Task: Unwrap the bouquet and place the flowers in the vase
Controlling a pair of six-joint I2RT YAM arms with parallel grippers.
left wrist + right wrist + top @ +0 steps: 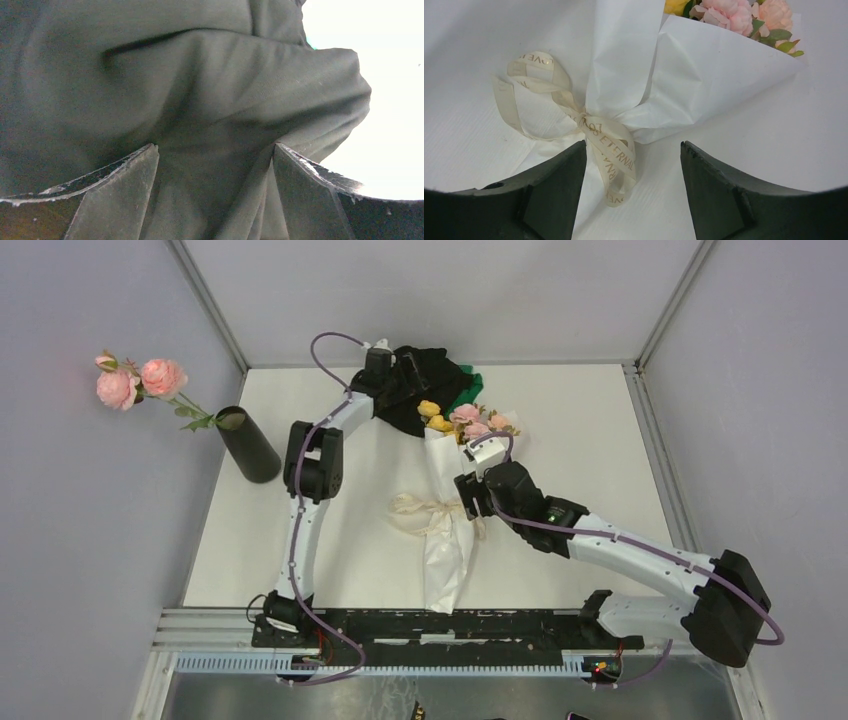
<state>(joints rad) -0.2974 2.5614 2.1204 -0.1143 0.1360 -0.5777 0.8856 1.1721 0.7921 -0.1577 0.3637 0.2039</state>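
Bouquet [445, 470], stems unseen within white paper [624, 55], ribbon [600, 137] around it.

Top view: I see even, diffuse light, faint shadows, sharp throughout. Left wrist: dim, cloth [200, 100] fills frame, too close, soft focus; background at right blown out white. Right wrist: bright, paper [704, 75] near glare, ribbon [610, 150] lettering readable, roses [729, 12] at top edge slightly soft.

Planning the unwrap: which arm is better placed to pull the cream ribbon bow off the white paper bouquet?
Right. The open right gripper hangs just over the cream ribbon bow; the left gripper is off at the black cloth heap, close to the flower end of the white-paper bouquet.
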